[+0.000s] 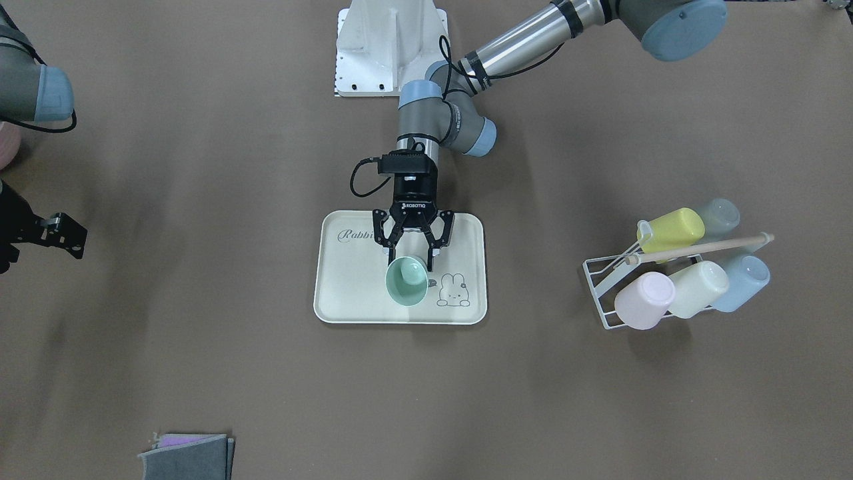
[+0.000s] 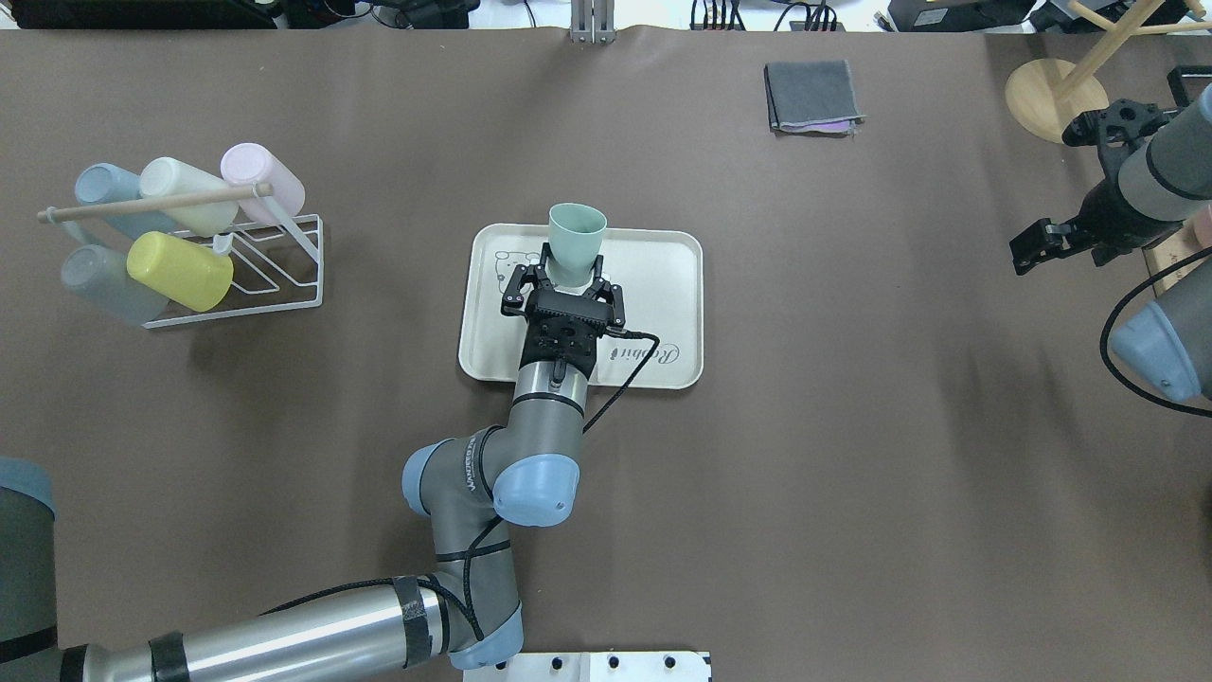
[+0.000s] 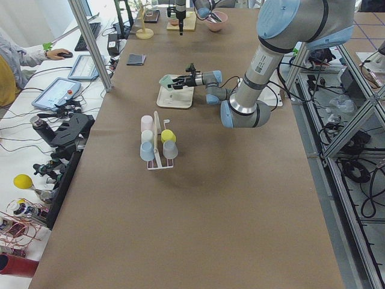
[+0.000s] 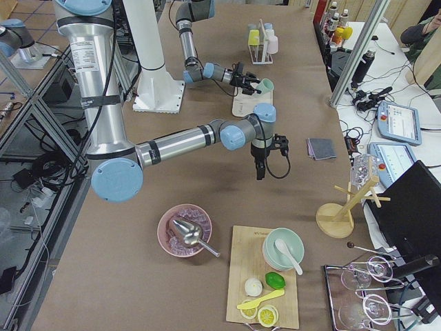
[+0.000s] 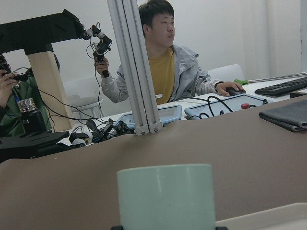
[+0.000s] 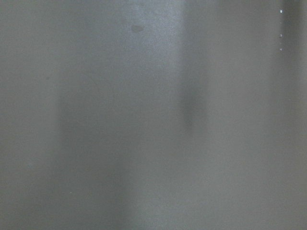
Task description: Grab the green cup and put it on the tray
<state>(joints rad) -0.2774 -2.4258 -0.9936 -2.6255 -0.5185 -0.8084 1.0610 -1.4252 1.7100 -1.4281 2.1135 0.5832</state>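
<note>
Left gripper (image 2: pixel 574 276), reaching level from the table's near side over the tray (image 2: pixel 663 284) at the table's middle; its fingers press against the lower sides of the upright green cup (image 2: pixel 577 237). The cup is over the tray's far half, beside the bunny drawing; whether its base touches the tray cannot be told. Right gripper (image 2: pixel 1027 248), near the table's right end: fingers wide open. Wire rack (image 2: pixel 284 275) of pastel cups near the left end. Folded grey cloth (image 2: pixel 814 95) by the far edge.

Six cups: one green cup (image 2: pixel 577 244), plus one pink cup (image 2: pixel 262 180), one cream cup (image 2: pixel 189 194), one yellow-green cup (image 2: pixel 180 270) and two pale blue cups (image 2: pixel 99 185) (image 2: pixel 109 284). One wire rack (image 2: pixel 320 265), one tray (image 2: pixel 663 275), one folded cloth (image 2: pixel 814 95).
</note>
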